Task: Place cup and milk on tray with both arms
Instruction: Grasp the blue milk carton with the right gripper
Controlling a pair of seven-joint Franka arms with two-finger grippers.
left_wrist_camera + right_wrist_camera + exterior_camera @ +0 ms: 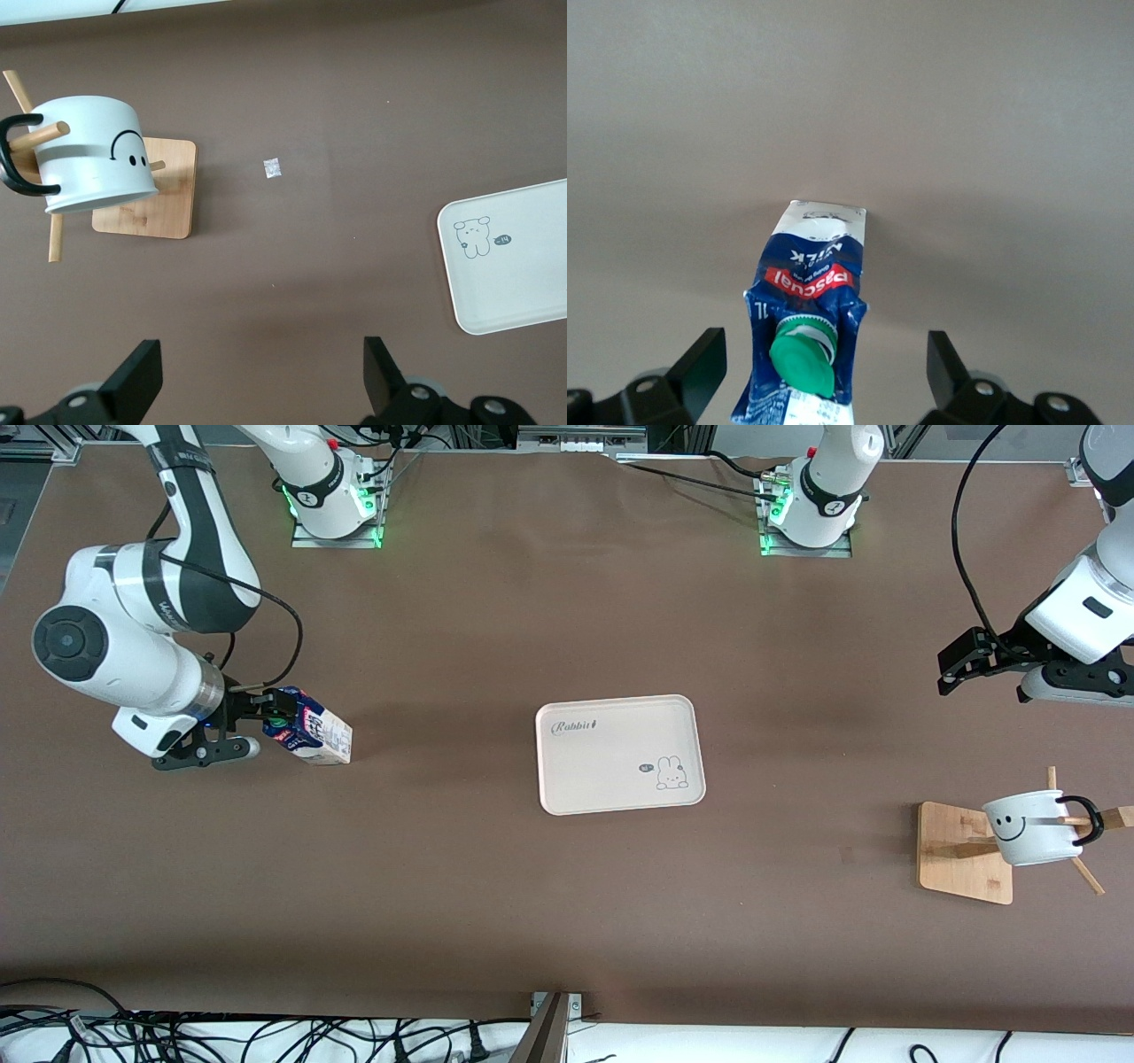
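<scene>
The milk [312, 732], a blue and white carton with a green cap, is on the table toward the right arm's end. Its cap end sits below the spread fingers of my right gripper [273, 717], which is open; in the right wrist view the milk [804, 301] is seen through the gap of the right gripper [824, 376] with room on both sides. The cup [1032, 828] hangs on a wooden rack peg toward the left arm's end and also shows in the left wrist view [93, 159]. My left gripper [952, 669] is open and empty over bare table [261, 381]. The tray [602, 771] lies empty mid-table [532, 283].
The wooden rack base [961, 855] with its slanted pegs holds the cup. A small pale scrap [272, 168] lies on the table between rack and tray. Cables [266, 1036] run along the table's front edge.
</scene>
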